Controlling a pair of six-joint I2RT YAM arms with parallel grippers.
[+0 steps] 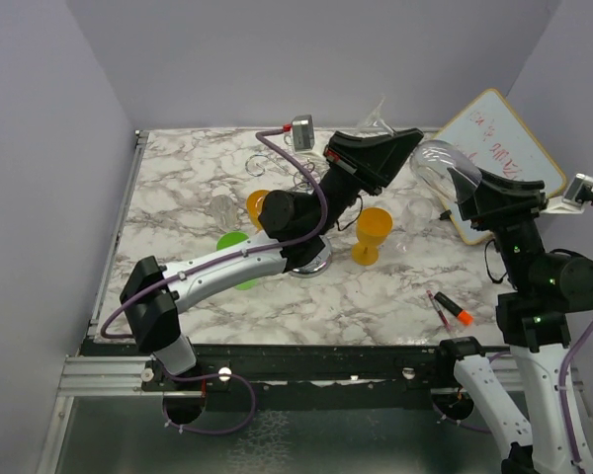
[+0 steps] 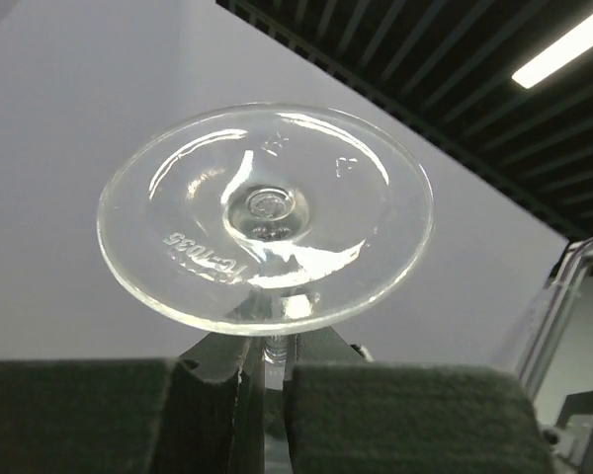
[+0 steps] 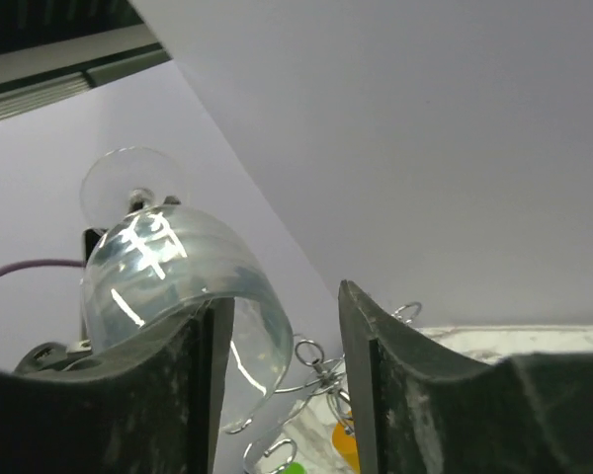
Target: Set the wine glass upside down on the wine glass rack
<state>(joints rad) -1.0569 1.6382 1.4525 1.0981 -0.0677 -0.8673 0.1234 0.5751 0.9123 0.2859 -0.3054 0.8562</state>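
Glass this thin is light, slick and brittle, so the stem, where your left jaws clamp the wine glass (image 2: 267, 212) foot-up in the air at two o'clock from the rack (image 1: 314, 269), is your hold, while your right jaws gape empty beside its bowl.

wine glass (image 3: 168, 281) near rack hooks (image 3: 321, 373)

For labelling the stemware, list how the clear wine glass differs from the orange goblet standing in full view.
Colour: the wine glass is clear; the orange goblet is opaque.
Support: the wine glass is held in the air, stem clamped by the left gripper; the orange goblet stands free on the table.
Pose: the wine glass is tilted; the orange goblet is upright.
Both have a stem and a round foot.
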